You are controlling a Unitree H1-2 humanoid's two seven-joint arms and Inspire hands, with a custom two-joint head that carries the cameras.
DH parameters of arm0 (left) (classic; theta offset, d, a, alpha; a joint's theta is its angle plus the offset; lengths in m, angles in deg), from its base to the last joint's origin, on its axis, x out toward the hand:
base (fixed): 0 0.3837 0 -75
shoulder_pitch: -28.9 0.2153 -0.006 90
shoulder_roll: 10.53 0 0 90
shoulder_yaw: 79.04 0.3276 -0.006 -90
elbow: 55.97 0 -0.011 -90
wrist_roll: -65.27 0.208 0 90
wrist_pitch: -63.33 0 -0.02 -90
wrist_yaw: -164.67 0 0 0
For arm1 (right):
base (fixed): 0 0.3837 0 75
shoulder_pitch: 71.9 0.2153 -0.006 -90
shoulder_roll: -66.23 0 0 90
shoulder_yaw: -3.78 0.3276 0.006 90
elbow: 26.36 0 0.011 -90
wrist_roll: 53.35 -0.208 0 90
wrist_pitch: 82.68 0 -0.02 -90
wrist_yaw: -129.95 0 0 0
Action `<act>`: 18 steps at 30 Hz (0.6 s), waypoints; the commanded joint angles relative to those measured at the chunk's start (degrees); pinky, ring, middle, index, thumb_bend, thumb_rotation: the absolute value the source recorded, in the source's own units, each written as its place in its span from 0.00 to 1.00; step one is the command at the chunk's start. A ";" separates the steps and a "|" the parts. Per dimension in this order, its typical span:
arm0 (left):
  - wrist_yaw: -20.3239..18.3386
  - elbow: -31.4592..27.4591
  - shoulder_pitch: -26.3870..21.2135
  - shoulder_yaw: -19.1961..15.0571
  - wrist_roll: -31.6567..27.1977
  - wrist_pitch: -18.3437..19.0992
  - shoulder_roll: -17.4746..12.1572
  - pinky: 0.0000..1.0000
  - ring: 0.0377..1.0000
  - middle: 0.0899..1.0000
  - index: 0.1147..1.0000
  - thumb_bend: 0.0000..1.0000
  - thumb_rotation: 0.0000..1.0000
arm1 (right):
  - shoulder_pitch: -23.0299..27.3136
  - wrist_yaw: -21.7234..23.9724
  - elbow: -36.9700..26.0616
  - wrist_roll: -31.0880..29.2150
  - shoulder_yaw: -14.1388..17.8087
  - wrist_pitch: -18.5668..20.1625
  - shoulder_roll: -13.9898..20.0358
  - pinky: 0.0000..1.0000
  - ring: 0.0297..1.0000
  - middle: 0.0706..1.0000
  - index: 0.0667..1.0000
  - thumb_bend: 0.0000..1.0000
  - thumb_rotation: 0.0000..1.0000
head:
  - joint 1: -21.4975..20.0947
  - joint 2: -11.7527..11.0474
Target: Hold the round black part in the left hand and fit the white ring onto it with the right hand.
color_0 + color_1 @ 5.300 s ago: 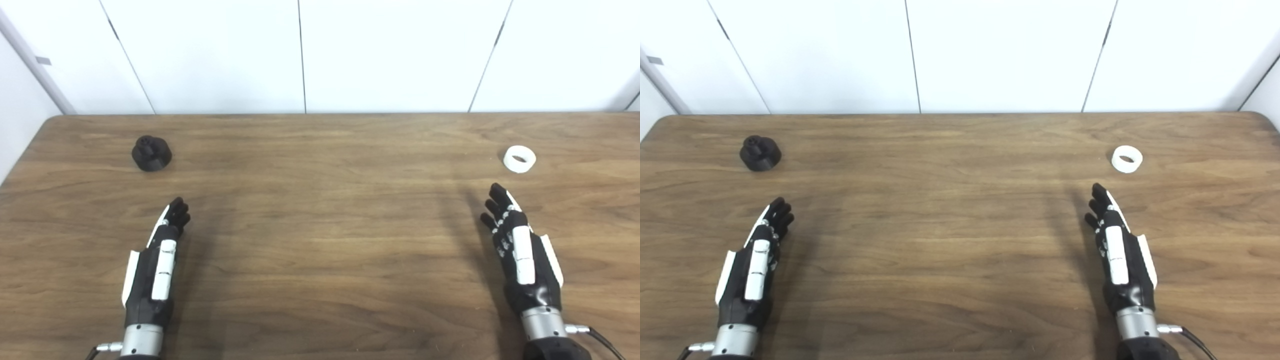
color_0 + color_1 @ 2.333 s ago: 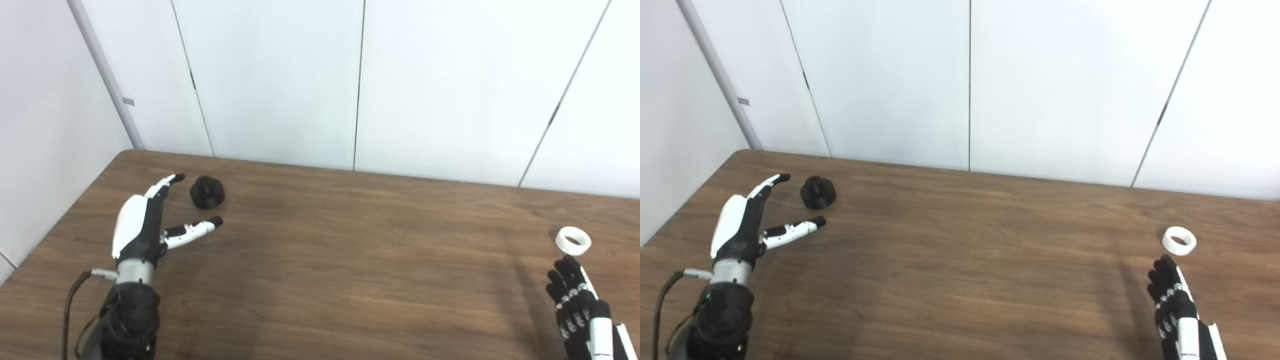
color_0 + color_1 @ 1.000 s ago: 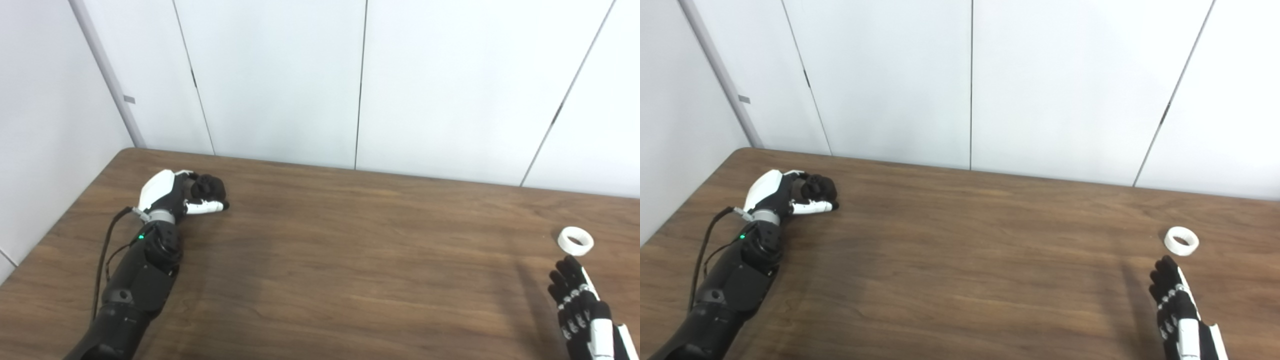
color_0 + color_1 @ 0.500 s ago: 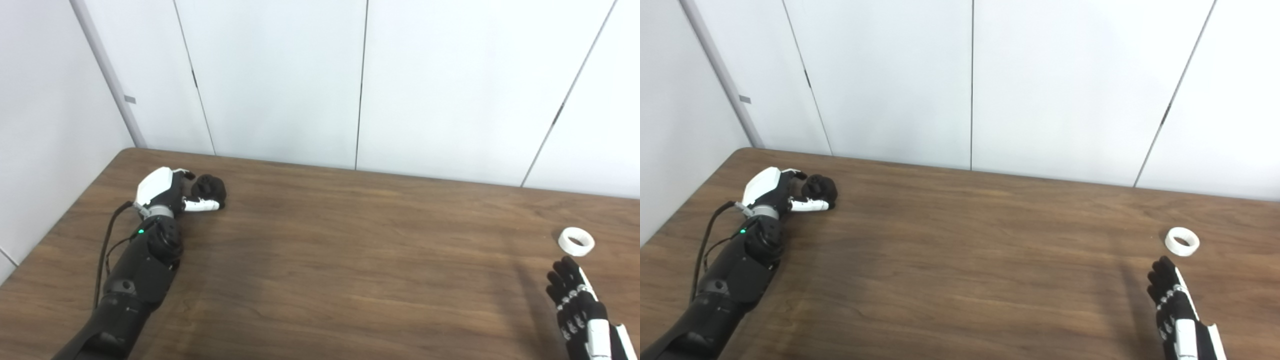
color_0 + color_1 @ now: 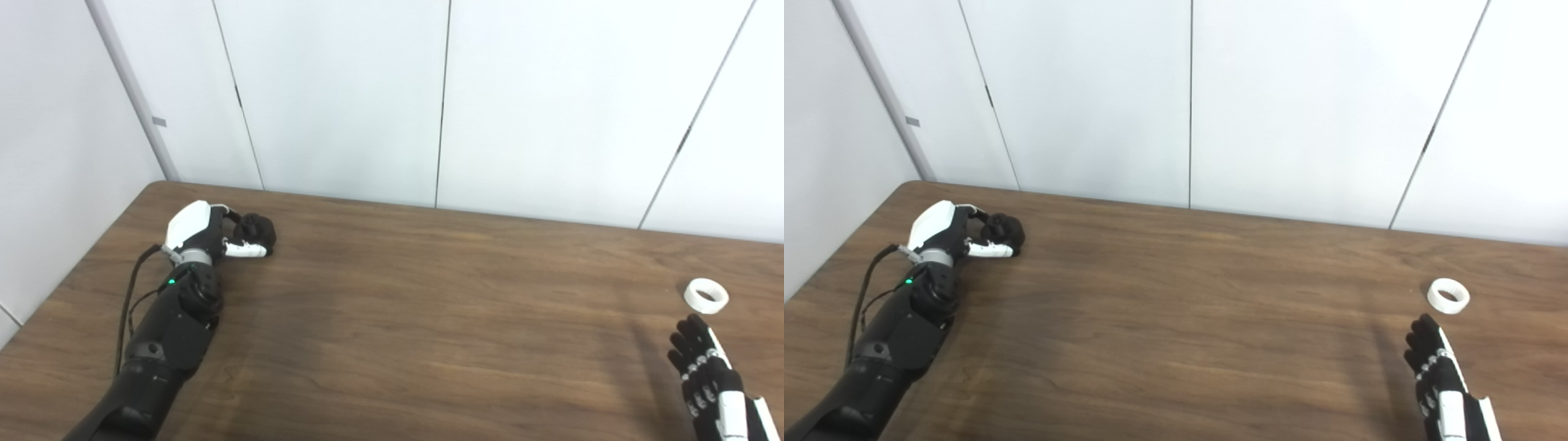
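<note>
Round black part (image 5: pixel 256 228): small knobby cylinder, far-left of the wooden table, near the back edge, sitting on the surface. White ring (image 5: pixel 706 295): short, wide-bore, lying flat with hole up, far-right side. The two are well apart.

**What the two head views leave unseen**

The right robot hand (image 5: pixel 713 386) is cut off by the bottom edge in both views: its wrist and arm fall outside, and only the fingers and part of the back show. The left robot hand (image 5: pixel 205 229) wraps the round black part (image 5: pixel 256 228), hiding its near side and base behind the thumb and fingers (image 5: pixel 991 249); whether it rests on the worktop (image 5: pixel 429 318) or is lifted clear cannot be told. The part's top detail is too dark to read. The worktop's near and right edges run out of frame.
</note>
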 commanded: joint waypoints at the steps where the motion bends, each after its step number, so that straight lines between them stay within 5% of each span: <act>1: 1.65 -1.75 -2.74 -0.39 0.07 -1.47 -1.67 1.00 0.95 0.85 0.65 0.89 0.24 | -4.11 -0.23 3.83 0.22 -0.25 -0.07 -0.52 0.96 0.96 0.96 0.95 0.49 1.00 | 0.08 0.00; 18: 0.82 -1.61 -3.30 0.72 0.18 -1.15 -1.93 1.00 0.96 0.87 0.65 0.89 0.25 | -4.15 -0.09 3.73 -0.34 -0.23 -0.11 -0.73 0.97 0.97 0.96 0.95 0.49 1.00 | -0.01 0.22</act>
